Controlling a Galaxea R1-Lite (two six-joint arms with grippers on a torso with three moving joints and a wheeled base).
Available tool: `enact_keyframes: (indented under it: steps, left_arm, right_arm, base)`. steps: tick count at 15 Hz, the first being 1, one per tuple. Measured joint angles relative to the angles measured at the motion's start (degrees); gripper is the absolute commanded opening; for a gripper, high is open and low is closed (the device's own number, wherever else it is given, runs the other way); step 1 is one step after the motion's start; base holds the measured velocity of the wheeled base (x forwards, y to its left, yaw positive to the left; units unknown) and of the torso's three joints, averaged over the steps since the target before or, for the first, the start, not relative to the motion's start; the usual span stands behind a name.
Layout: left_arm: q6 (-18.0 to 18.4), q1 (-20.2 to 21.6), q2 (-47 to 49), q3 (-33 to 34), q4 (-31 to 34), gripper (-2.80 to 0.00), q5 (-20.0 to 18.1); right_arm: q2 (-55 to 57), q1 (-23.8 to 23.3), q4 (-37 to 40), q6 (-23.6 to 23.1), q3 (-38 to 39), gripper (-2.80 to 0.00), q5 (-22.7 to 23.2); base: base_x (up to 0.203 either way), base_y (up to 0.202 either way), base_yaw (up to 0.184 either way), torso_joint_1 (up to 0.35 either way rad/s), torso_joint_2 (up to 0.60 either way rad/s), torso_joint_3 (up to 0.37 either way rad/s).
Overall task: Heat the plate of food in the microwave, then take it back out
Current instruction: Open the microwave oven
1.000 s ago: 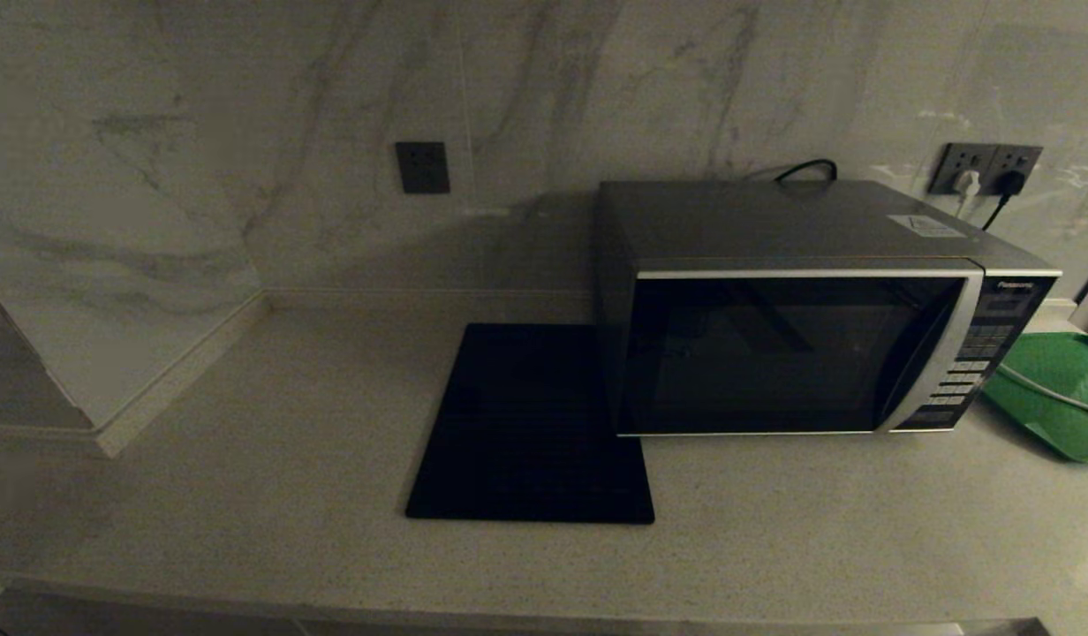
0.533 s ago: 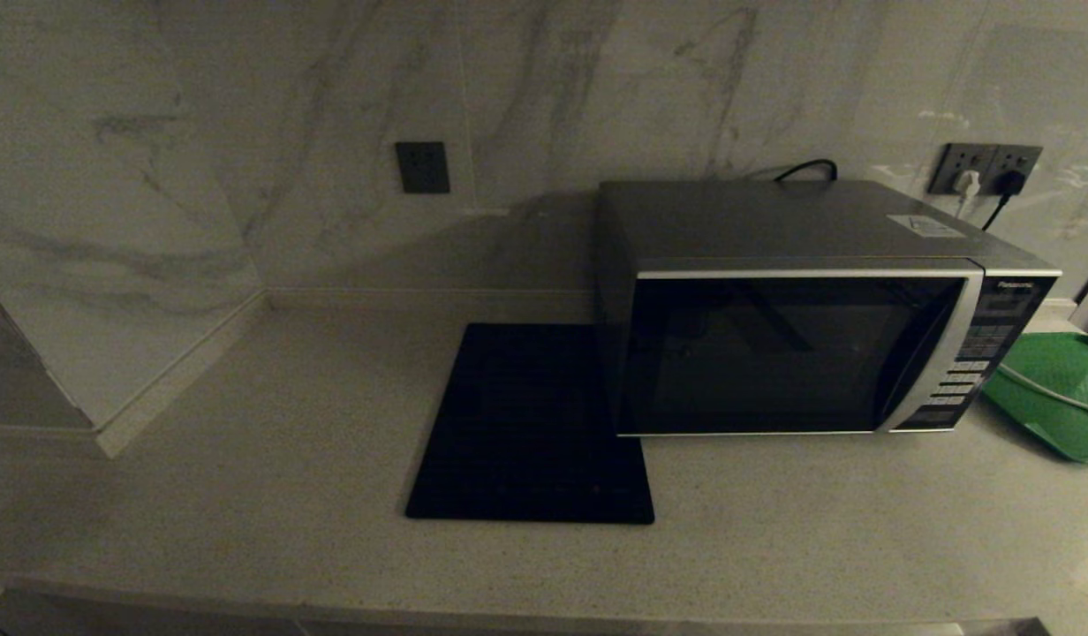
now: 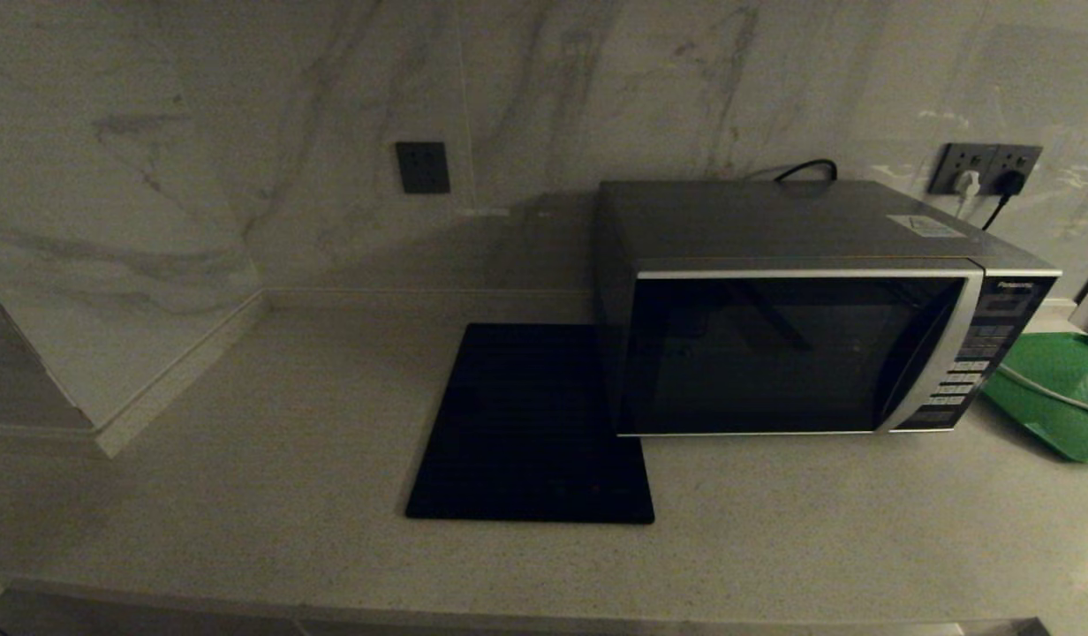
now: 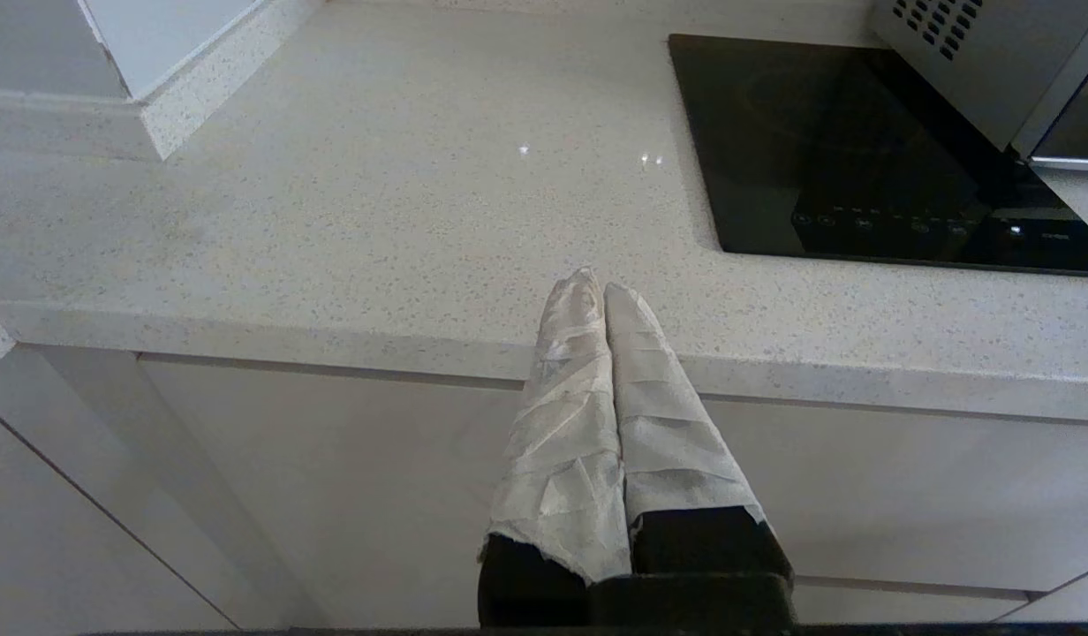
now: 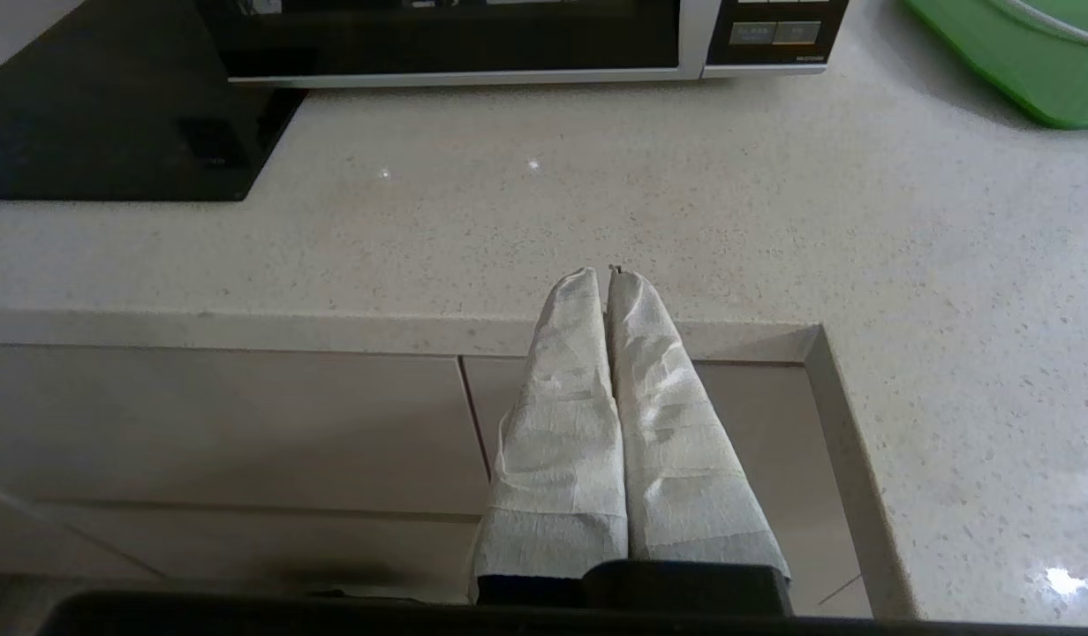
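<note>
The silver-grey microwave [image 3: 791,353] stands on the counter's right half with its dark glass door closed. Its lower front edge shows in the right wrist view [image 5: 438,35] and one corner in the left wrist view [image 4: 977,62]. Only a pale cable shows on the green tray at the far right; the plate of food is out of view. Neither arm appears in the head view. My left gripper [image 4: 595,287] hangs shut and empty at the counter's front edge, left of the black cooktop. My right gripper [image 5: 604,276] is shut and empty at the front edge, before the microwave.
A flat black square cooktop [image 3: 526,424] lies just left of the microwave, partly under its corner. The green tray [image 3: 1065,415] sits right of the microwave at the frame edge. A marble wall and a raised ledge [image 3: 155,389] bound the counter behind and on the left. Cabinet fronts [image 4: 332,495] lie below the edge.
</note>
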Motion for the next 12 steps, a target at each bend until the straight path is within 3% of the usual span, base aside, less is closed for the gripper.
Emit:
enact_keyframes:
  steps: [4, 12]
  left_arm:
    - [-0.01, 0.00, 0.00, 0.00, 0.00, -2.80, -0.02]
    - [-0.01, 0.00, 0.00, 0.00, 0.00, -2.80, 0.00]
  right_arm:
    - [0.00, 0.00, -10.89, 0.58, 3.56, -2.80, 0.04]
    - [0.00, 0.00, -11.29, 1.05, 4.51, -2.80, -0.02]
  base:
    - [0.000, 0.000, 0.000, 0.000, 0.00, 0.000]
    - [0.000, 0.000, 0.000, 0.000, 0.00, 0.000]
